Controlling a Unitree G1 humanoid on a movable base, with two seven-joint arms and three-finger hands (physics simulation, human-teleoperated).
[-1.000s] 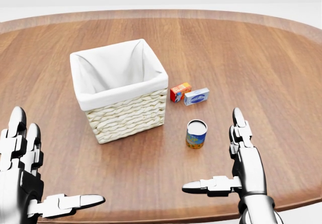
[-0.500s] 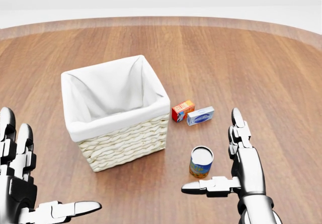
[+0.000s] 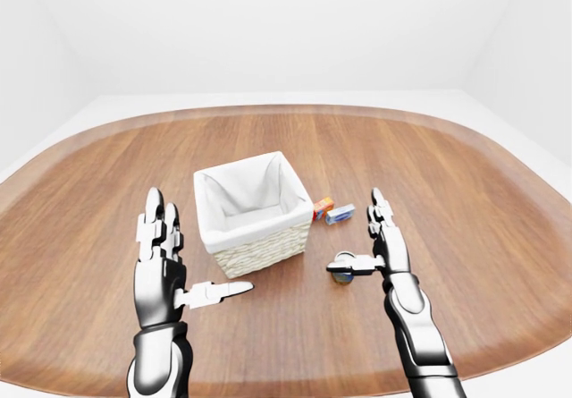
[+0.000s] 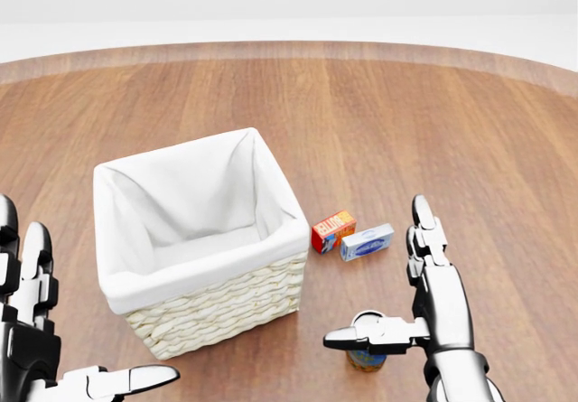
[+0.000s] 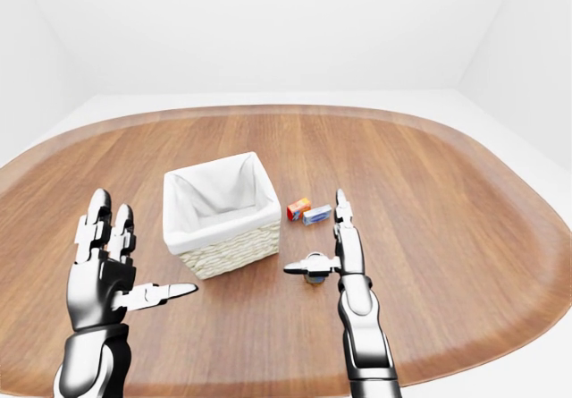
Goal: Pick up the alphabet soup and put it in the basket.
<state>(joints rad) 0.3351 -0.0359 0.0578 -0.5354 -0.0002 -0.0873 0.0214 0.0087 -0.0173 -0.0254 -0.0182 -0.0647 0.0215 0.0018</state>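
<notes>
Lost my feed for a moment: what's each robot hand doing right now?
Left robot hand: open, fingers spread, holding nothing.
Right robot hand: open, thumb stretched over the soup can, not gripping it.

Polished wood-grain table (image 4: 433, 113) with a satin sheen. Rough woven wicker basket (image 4: 226, 307), lined in smooth matt white cloth. Smooth white plastic-like shells on left hand (image 3: 161, 277) and right hand (image 4: 433, 307), with dark joints. Alphabet soup (image 4: 366, 359) in a printed-label can, pale flat lid. Printed cardboard-like orange box (image 4: 333, 231) and blue-and-white box (image 4: 367, 242), faintly glossy.
</notes>
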